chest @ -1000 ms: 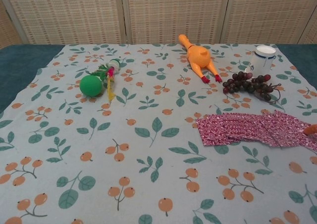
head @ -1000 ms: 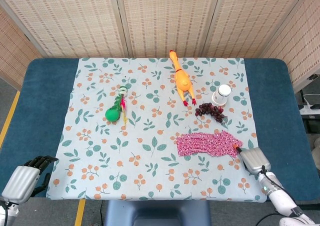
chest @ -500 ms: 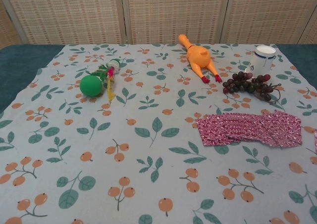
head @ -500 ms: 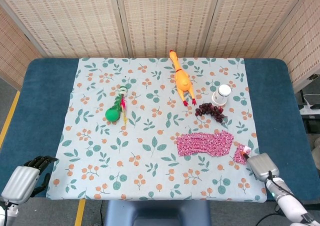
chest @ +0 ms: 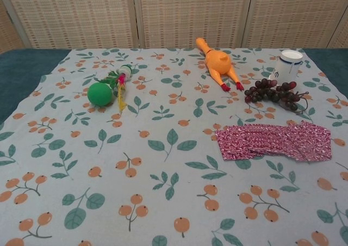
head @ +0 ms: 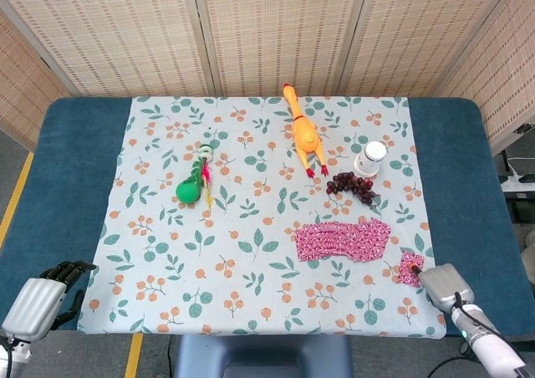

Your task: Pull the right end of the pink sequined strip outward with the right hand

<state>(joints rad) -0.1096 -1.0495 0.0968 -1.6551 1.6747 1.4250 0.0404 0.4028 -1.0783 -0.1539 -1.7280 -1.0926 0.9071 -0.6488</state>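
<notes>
A white cup [head: 370, 156] stood behind grapes [head: 354, 186], contents unseen. The folded strip [head: 343, 239] lay mid-right; the right hand [head: 443, 287] held its detached-looking end [head: 410, 268]. Left hand [head: 38, 301] curled, empty.

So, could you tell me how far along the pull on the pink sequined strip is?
Partly done, it seems. The right hand holds the strip's right end out near the cloth's lower right corner, clear of the folded main bundle, which lies bunched below the grapes. Whether a link joins end and bundle is unclear. In hand: the outward pull. Left: drawing the bundle out flat. The left hand rests idle at the table's corner.
</notes>
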